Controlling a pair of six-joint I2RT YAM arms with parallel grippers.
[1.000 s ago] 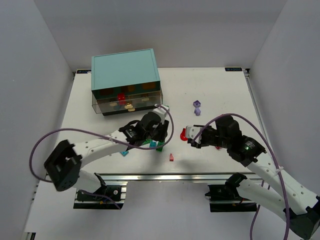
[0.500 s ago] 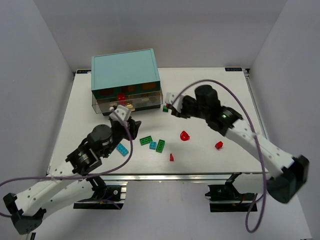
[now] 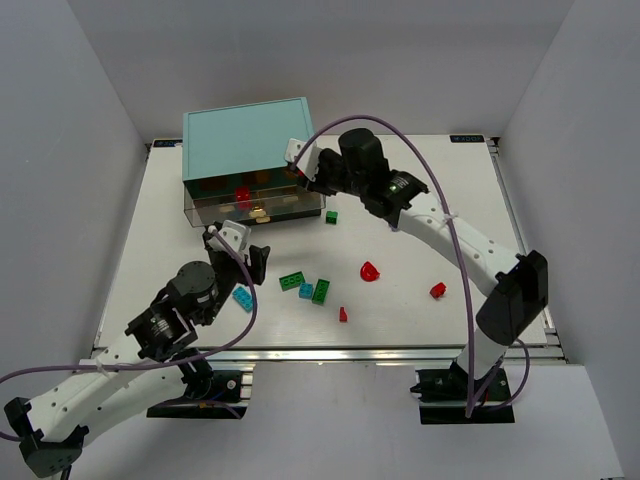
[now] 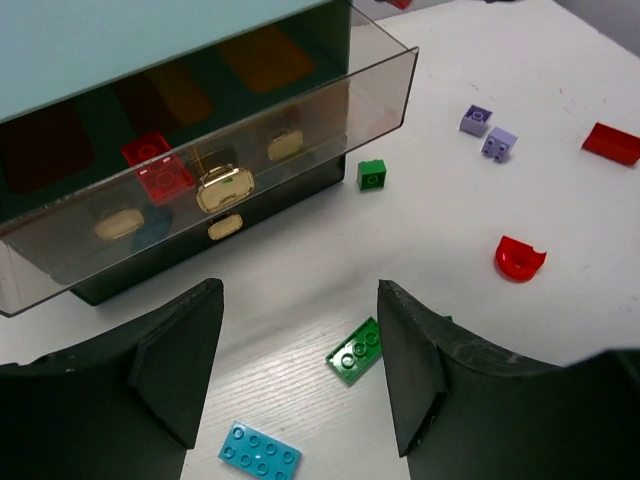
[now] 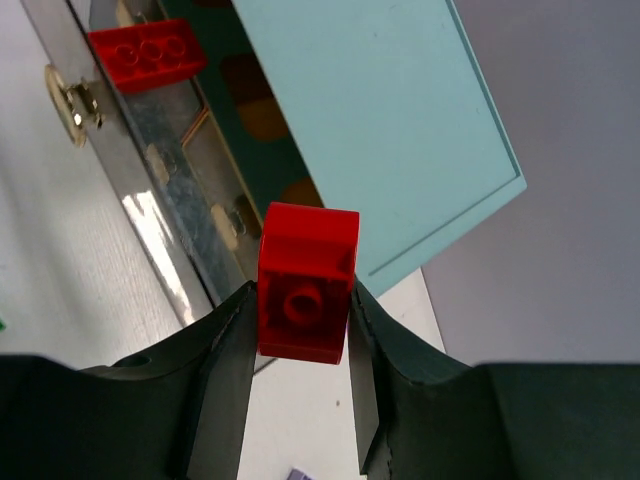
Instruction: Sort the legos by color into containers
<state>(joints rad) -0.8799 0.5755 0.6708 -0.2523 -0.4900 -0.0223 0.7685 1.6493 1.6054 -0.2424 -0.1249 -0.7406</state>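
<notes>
My right pincer (image 5: pixel 303 300) is clenched on a red brick (image 5: pixel 308 283), one finger pressed flat on each side, with the brick's round underside socket turned toward my wrist. Just past it, up and to the left, the pulled-out drawer (image 5: pixel 140 150) shows its translucent front and cream knobs, and a second red brick (image 5: pixel 145 50) lies inside it. The teal cabinet (image 5: pixel 380 110) fills the space behind the piece I hold. From above, this pincer hangs near the cabinet's right front corner. My left pincer (image 4: pixel 298 300) is released and empty, its fingers spread wide above the white table (image 4: pixel 300 260). Straight ahead of it stands the same drawer, and a red brick shows through its brownish front, ahead and to my left. A flat green brick (image 4: pixel 354 351) lies close in front of my right finger, and a cyan brick (image 4: pixel 260 455) lies low in the gap, nearer my left finger. Ahead and to the right, a small green cube (image 4: pixel 371 174) sits just beside the drawer's corner. Further right are a rounded red piece (image 4: pixel 520 258), two lavender pieces (image 4: pixel 476 120) side by side, and a flat red piece (image 4: pixel 610 143) at the edge of my view.
</notes>
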